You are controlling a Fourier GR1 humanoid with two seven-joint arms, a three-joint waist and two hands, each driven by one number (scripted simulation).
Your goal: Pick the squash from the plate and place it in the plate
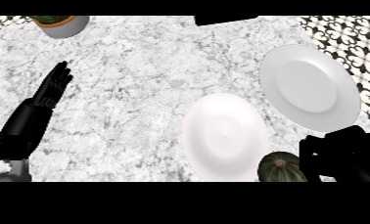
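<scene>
Nearest, at the lower right edge of the view, sits the dark green, ribbed round squash (pixel 280 168), resting at the near right rim of the glossy white oval plate (pixel 220 137), seemingly half over its edge. Just to its right, touching or nearly so, is the black right hand (pixel 338 155); it shows only as a dark blocky mass, and I cannot tell whether its fingers are straight or curled, or whether they reach the squash at all.

The squash looks hard-skinned, stiff and fairly heavy for its bulk, with a smooth rind that may slip; its ribs offer purchase, so a grasp across its widest middle, thumb opposite fingers, seems best. It should not bruise easily.

The second plate, a flat white round plate with a broad rim (pixel 309 87), lies farther off on the right, on the grey-white marbled counter (pixel 123 96).

At the left, the black left hand (pixel 52 87) rests open, fingers straight and pointing away.
</scene>
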